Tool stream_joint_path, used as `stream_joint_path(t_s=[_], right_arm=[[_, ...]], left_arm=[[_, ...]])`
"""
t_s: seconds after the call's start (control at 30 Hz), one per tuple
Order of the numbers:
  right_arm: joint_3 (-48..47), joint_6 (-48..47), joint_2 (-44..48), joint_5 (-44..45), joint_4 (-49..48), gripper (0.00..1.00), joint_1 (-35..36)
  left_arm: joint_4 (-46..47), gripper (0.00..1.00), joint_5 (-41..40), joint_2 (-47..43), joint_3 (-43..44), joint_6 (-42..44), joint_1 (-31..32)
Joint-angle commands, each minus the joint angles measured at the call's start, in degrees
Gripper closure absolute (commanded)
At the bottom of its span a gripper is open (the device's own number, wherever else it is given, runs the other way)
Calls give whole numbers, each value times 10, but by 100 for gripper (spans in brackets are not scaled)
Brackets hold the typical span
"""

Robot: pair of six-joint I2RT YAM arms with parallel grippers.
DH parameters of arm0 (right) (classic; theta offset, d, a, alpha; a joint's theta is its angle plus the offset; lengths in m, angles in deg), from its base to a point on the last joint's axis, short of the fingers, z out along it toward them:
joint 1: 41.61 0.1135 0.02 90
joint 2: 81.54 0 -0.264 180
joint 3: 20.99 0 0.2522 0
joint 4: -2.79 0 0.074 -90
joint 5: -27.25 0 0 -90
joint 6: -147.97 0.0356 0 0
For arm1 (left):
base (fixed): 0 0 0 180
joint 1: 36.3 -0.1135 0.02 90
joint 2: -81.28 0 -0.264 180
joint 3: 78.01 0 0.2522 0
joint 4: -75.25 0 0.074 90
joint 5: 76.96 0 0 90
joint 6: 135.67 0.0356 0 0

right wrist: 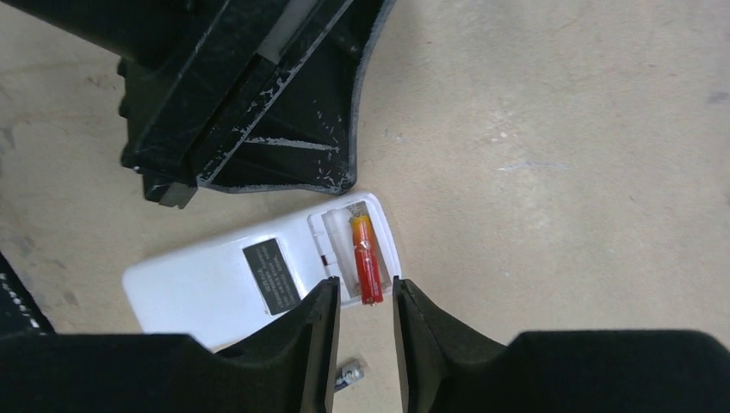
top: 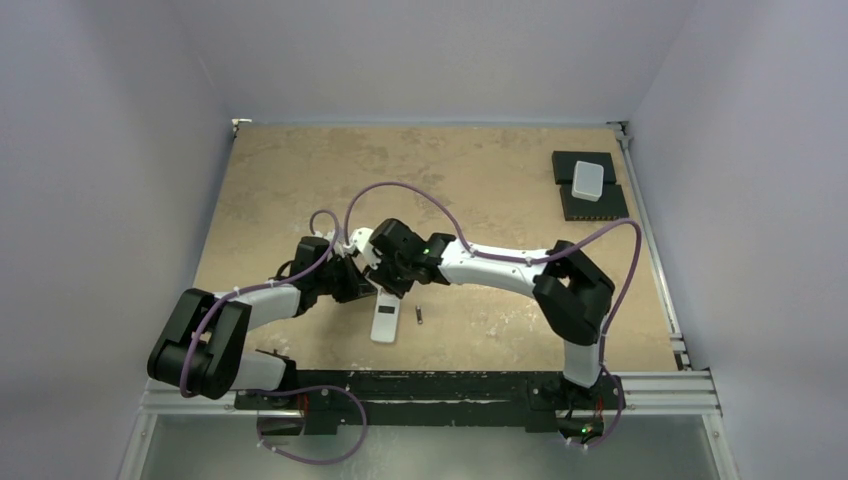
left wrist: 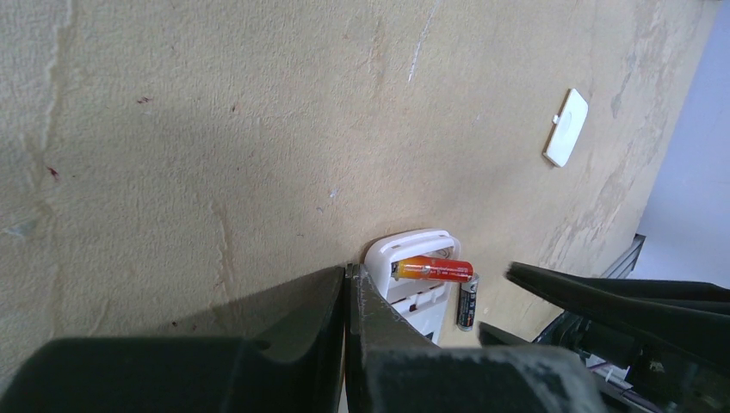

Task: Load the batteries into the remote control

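Remote control (right wrist: 215, 288) back-up on tabletop (top: 480, 180); bay battery (right wrist: 366, 262) askew, unseated; spare battery (left wrist: 467, 303) at remote's 3 o'clock. Likely light, slick: pinch mid-body. Right end effector (right wrist: 366, 291) slightly parted over bay battery; left end effector (left wrist: 346, 277) clenched.

robot lab cell: blank white walls (top: 420, 50), beige tabletop (top: 450, 170), aluminium rail frame (top: 430, 397)

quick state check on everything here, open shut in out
remote control: back up, battery bay open
battery cover: off, lying on table
first battery: in bay, red end poking past rim
second battery: loose on table beside remote
left pincer: shut
right pincer: open, straddling first battery's red end
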Motion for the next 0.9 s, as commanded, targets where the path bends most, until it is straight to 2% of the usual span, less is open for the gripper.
stream_joint_path(t_s=[0.0,0.23,0.47,0.87], right_arm=[[15,90,60,39,-31,63,2],[79,233,114,99,-73,60,2],[148,364,150,84,-136,61,2],[190,489,135,109,-185,65,2]], left_arm=[[9,98,5,1,14,14,2],[10,98,6,0,13,14,1],[14,97,9,-1,11,13,2],[18,98,13,-4,7,13,1]])
